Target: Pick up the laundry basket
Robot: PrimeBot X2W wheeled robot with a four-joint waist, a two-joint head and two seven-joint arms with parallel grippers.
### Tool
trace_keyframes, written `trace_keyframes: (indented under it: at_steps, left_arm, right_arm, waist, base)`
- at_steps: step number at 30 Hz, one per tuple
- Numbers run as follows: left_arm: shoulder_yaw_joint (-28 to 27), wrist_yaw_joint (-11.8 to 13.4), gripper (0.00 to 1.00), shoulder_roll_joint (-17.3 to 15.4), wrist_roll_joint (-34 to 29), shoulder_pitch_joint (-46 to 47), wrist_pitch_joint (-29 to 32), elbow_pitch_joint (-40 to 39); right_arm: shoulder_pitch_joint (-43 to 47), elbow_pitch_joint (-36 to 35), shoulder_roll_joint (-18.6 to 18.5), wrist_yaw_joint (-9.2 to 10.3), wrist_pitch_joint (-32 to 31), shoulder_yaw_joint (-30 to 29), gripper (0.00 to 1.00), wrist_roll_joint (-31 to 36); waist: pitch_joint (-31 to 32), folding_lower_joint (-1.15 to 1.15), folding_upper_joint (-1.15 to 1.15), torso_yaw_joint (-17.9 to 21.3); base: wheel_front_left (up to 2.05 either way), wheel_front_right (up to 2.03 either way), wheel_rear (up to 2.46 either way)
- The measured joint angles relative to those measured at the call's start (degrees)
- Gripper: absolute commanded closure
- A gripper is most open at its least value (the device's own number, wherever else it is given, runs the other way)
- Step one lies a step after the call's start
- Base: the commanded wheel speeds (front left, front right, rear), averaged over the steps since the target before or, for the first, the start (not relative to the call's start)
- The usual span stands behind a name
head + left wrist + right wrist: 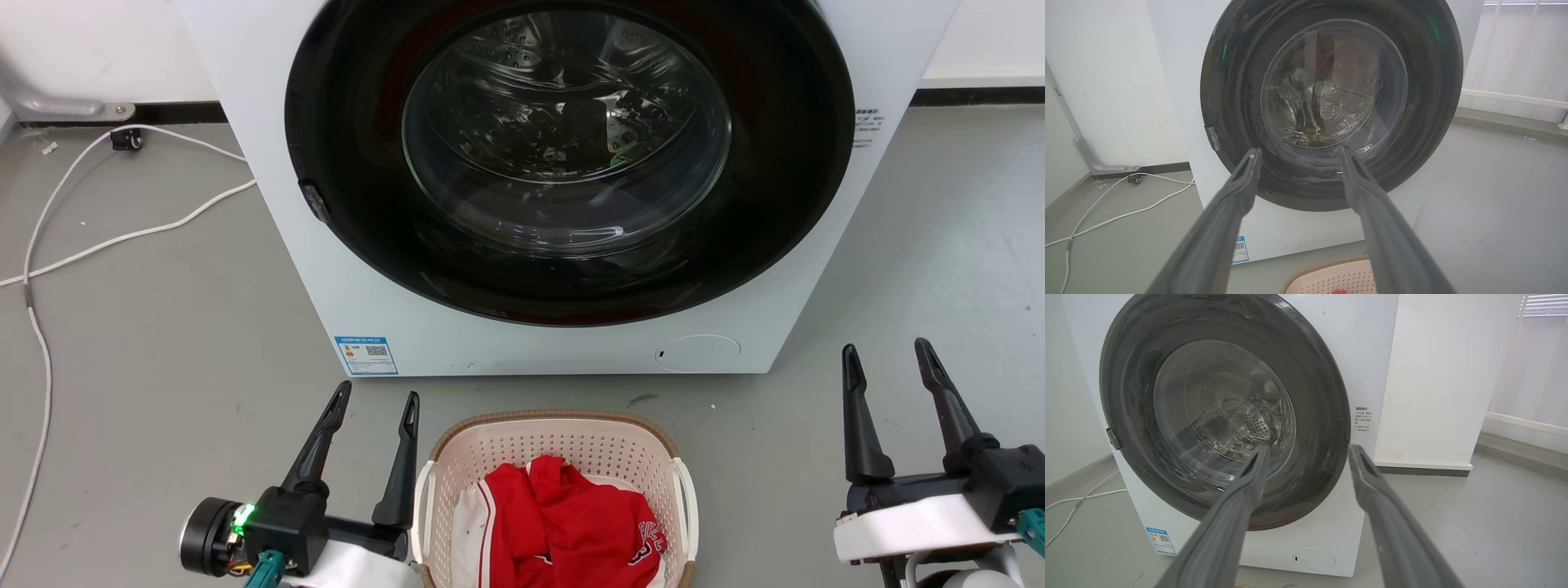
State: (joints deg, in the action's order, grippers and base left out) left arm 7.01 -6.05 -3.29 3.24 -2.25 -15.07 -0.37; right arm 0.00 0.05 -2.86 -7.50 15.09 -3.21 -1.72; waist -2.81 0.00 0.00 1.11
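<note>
The laundry basket sat at six o'clock, its near end cut off by the frame's edge. The left gripper and right gripper both spread wide, empty.

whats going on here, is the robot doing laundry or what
The robot faces a front-loading washing machine, with the laundry basket on the floor before it, holding red and white clothes. Both grippers are open and empty: the left gripper sits close beside the basket's left side, the right gripper well off to its right. The basket is not gripped yet.
</note>
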Motion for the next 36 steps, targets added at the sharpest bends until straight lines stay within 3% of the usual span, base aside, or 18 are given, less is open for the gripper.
trace_keyframes:
  at_steps: [21, 36]
  left_arm:
    - [-0.9, -0.6, 0.0, 0.3, 0.5, 0.4, 0.0, 3.0]
    - [-1.7, -0.5, 0.0, 0.3, 0.7, 13.6, 0.0, 20.1]
  right_arm:
    - [-0.4, 2.7, 0.0, 0.0, 0.0, 0.6, 0.0, -0.7]
    - [-12.4, 15.7, 0.0, 0.0, 0.0, 1.9, 0.0, 1.7]
  waist:
    - [-2.5, 0.0, 0.0, -0.2]
    - [-17.2, 0.0, 0.0, -0.3]
  base:
    - [0.0, 0.0, 0.0]
    - [0.0, 0.0, 0.0]
